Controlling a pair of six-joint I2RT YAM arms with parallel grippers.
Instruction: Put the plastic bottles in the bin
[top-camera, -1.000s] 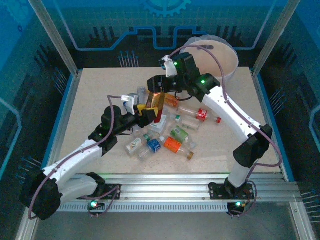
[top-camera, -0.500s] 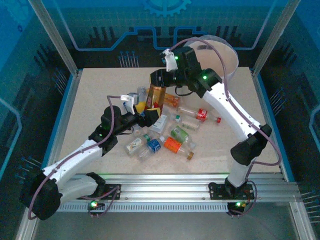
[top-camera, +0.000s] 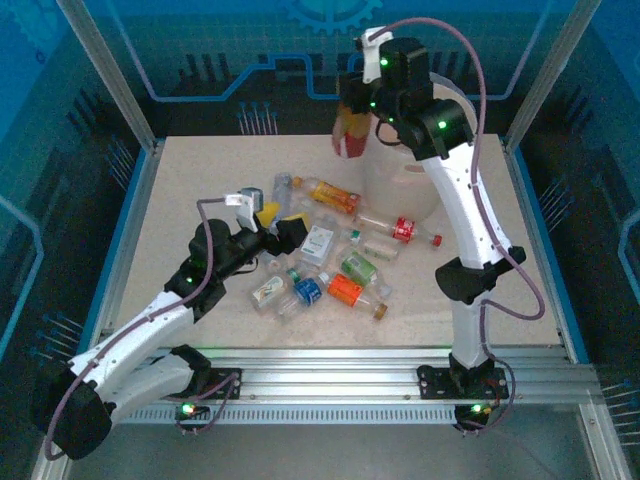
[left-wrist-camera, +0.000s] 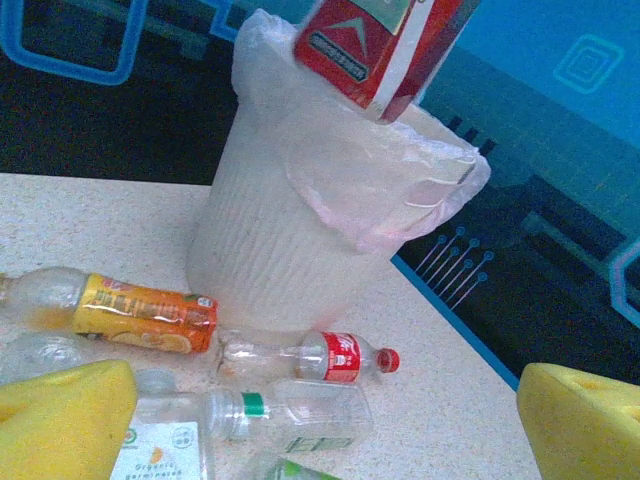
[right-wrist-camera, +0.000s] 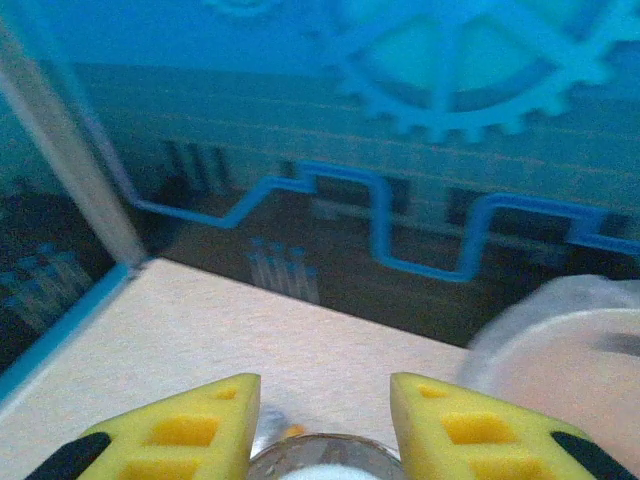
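Right arm has swung up toward the far edge since the frame a second ago. Right tool (top-camera: 352, 112) is clenched on a red-labelled bottle (top-camera: 350, 138), carried clear of the desk (top-camera: 200, 180). Left wrist view: the bottle hangs at the bin's rim; whether it is over the opening, cannot tell. Bin (top-camera: 400, 185) stands near the far right corner. Left tool (top-camera: 279, 226) is released, pads apart, high over the remaining bottles (top-camera: 330, 270) lying mid-desk. An orange-labelled bottle (left-wrist-camera: 140, 315) lies near the bin's base.
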